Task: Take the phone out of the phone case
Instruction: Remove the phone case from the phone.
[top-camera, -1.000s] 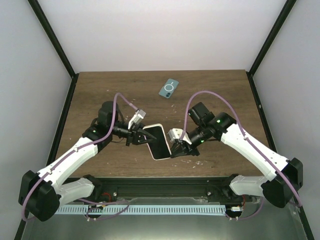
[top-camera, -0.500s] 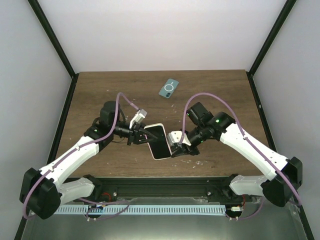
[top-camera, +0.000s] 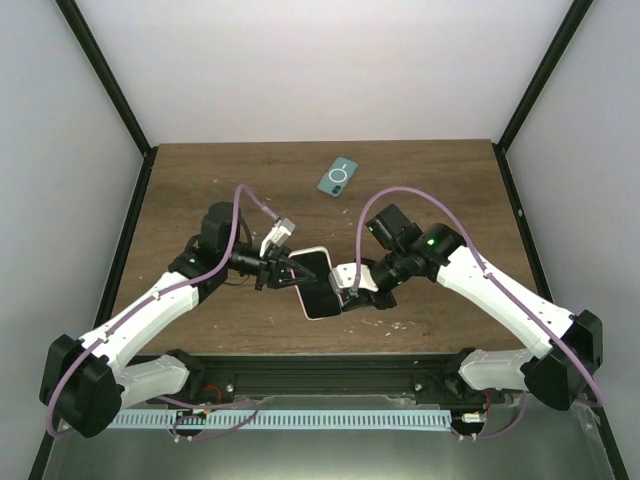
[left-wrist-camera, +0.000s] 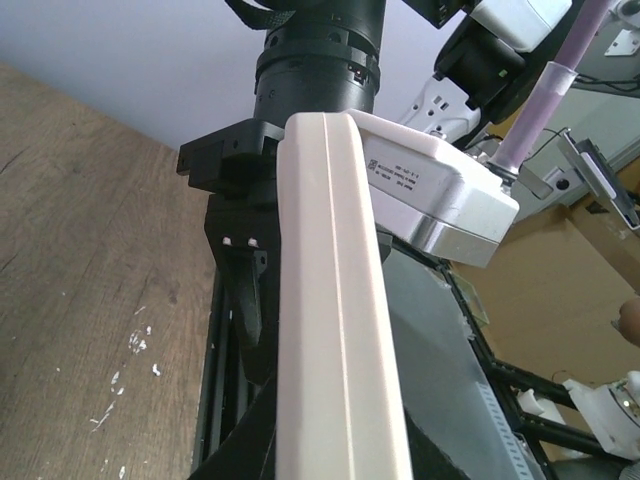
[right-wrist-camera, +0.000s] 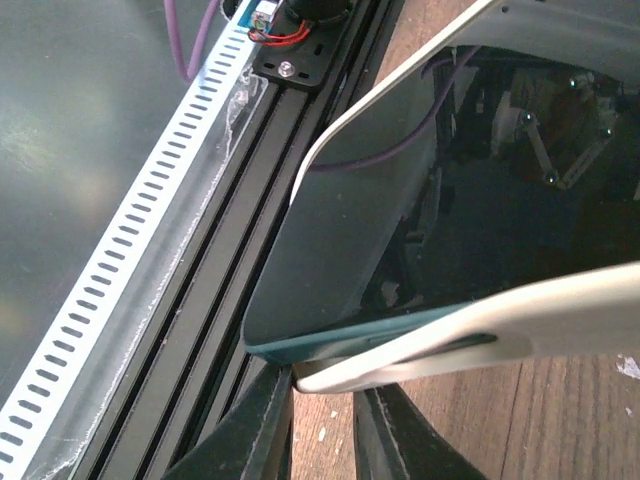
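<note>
A phone with a dark screen (top-camera: 318, 278) sits in a pale pinkish-white case (top-camera: 309, 310), held above the table between both grippers. My left gripper (top-camera: 284, 272) is shut on the case's long left edge (left-wrist-camera: 335, 300), with its dark fingers (left-wrist-camera: 240, 440) on either side. My right gripper (top-camera: 348, 292) is part open at the case's near right corner (right-wrist-camera: 340, 372). In the right wrist view the phone's teal edge (right-wrist-camera: 330, 345) has lifted out of the white case (right-wrist-camera: 520, 330) at that corner, just above the fingers (right-wrist-camera: 268, 420).
A teal rectangular object with a white ring (top-camera: 338, 176) lies at the back of the wooden table (top-camera: 200, 190). A black rail (top-camera: 320, 375) and a slotted white strip (right-wrist-camera: 130, 240) run along the near edge.
My right arm has swung left and its gripper has opened slightly at the case's corner. The phone and case have stayed almost in place. My left gripper has kept its hold.
</note>
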